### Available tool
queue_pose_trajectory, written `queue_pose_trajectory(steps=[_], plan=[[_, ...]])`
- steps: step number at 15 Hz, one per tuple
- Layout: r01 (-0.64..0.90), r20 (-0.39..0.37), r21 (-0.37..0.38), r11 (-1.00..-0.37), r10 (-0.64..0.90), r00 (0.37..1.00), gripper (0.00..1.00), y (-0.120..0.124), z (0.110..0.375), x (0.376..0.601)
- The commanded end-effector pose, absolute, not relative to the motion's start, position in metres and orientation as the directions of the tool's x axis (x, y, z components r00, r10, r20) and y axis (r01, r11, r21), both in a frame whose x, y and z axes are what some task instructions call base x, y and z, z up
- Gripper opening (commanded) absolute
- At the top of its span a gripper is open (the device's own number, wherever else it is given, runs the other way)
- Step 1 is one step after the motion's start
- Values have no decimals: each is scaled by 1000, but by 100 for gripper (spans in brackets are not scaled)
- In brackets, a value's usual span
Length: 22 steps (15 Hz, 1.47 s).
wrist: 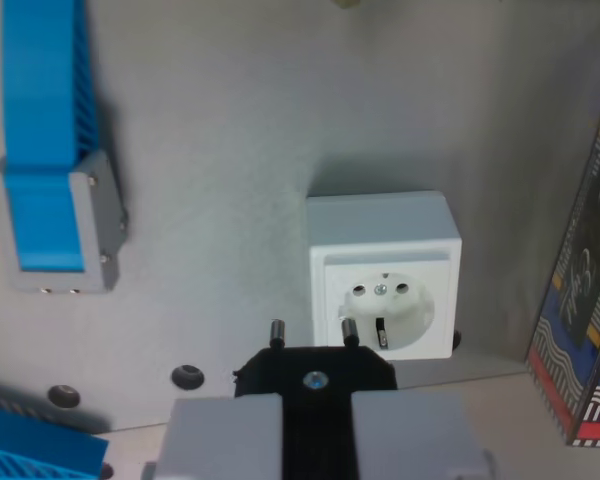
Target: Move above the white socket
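The white socket point(383, 272) is a square box on the grey surface, just right of the picture's middle, and its round recess with two holes faces the camera. At the bottom edge my gripper point(316, 432) is shut on a black plug point(315, 372), which sits between the two grey fingers point(223, 438). Two metal pins on the plug point up the picture. The right pin overlaps the lower left of the socket's recess, and the left pin lies over bare surface just left of the socket.
A blue and grey ribbed part point(52, 170) lies at the wrist view's left, and another blue ribbed piece point(28, 445) fills the bottom left corner. A tall patterned box point(588, 300) stands at the right edge. Two dark round holes point(187, 376) mark the surface.
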State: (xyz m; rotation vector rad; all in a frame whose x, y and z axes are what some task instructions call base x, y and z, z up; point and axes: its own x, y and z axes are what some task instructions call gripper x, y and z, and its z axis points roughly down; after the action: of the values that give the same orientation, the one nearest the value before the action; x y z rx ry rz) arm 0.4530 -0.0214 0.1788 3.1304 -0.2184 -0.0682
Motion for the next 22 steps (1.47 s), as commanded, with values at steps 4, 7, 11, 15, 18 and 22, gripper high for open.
queue_pose_trajectory(steps=[4,7,11,15,18,22], plan=[[-110,82,-18,-994,-111,990,0,-32,158,431],[-107,76,-17,-994,-108,991,0,-35,147,424],[-107,64,-17,-994,-108,992,0,-39,131,416],[-105,58,-22,-994,-107,993,0,-43,119,409],[-107,60,-28,-994,-109,992,0,-45,112,404],[-104,67,-33,-994,-106,992,0,-47,108,399]])
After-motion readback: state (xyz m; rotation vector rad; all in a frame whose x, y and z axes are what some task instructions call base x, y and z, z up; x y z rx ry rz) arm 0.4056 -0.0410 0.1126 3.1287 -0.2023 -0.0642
